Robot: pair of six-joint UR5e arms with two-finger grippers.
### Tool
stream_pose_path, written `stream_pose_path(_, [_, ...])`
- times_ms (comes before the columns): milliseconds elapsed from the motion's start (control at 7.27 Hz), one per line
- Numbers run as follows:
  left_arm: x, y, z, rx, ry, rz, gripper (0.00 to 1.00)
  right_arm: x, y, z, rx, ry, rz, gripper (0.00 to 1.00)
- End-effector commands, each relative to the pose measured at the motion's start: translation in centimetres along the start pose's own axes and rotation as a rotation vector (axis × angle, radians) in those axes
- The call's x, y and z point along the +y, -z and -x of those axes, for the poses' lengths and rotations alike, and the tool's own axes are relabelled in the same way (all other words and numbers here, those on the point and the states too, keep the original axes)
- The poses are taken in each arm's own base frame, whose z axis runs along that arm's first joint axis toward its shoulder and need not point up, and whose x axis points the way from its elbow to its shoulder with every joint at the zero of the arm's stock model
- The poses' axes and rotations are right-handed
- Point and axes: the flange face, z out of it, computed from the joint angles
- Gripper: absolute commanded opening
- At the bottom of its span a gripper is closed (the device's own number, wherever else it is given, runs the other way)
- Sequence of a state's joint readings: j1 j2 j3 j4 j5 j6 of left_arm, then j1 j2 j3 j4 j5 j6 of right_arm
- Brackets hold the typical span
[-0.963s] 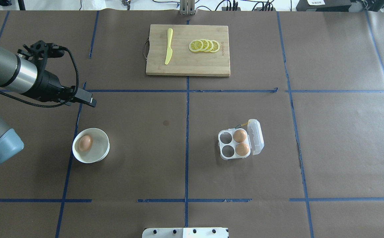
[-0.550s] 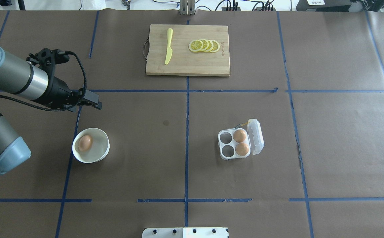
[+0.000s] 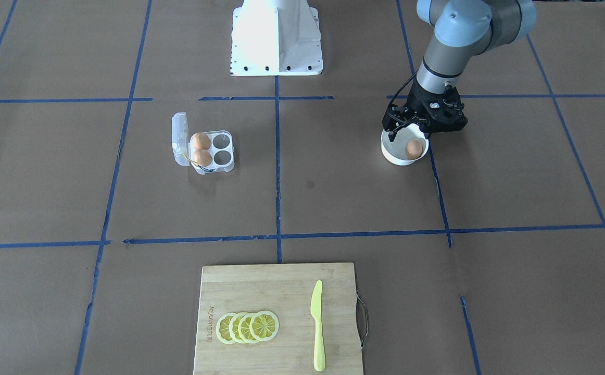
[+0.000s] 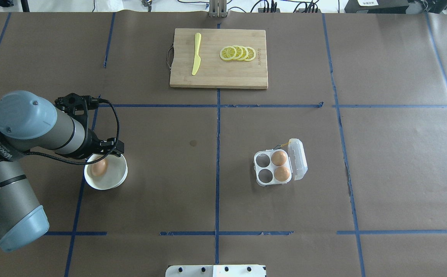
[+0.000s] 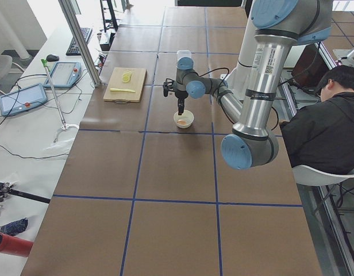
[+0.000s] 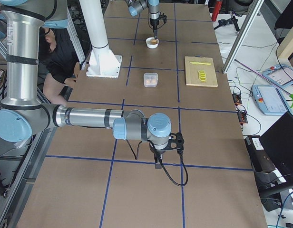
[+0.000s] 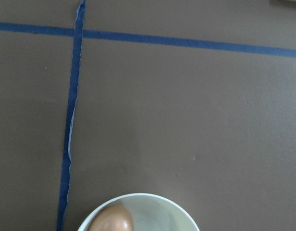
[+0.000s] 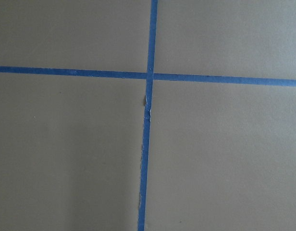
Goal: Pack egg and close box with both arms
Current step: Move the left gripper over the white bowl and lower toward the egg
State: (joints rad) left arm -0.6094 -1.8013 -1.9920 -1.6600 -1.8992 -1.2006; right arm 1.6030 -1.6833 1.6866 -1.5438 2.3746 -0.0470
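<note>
One tan-orange egg (image 4: 99,167) lies in a round white bowl (image 4: 119,181) at the table's left; it also shows in the front view (image 3: 413,148) and at the bottom of the left wrist view (image 7: 112,220). My left gripper (image 4: 108,152) points down just above the bowl's far rim, and it looks open and empty. The clear four-cell box (image 4: 262,175) stands right of centre with its lid (image 4: 298,159) open. Two eggs (image 4: 279,157) fill the cells beside the lid, and the other two cells are empty. My right gripper (image 6: 158,164) shows only in the right side view, so I cannot tell whether it is open or closed, but it is empty.
A wooden cutting board (image 4: 219,73) at the far middle holds a yellow knife (image 4: 196,54) and lemon slices (image 4: 238,53). The white pedestal (image 3: 276,41) stands at the robot's side. A seated person (image 5: 332,132) is beside the table.
My left arm has swung from the far left toward me. Its gripper has turned downward and now hangs over the bowl with the egg. The box and its eggs have not moved.
</note>
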Motion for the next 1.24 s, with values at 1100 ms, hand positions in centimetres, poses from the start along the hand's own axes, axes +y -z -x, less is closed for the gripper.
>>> stream_pose_path(1100, [0.2, -4.9, 0.7, -0.099, -0.007, 0.014, 0.72, -0.5, 0.4, 0.7, -0.015, 0.005, -0.004, 1.0])
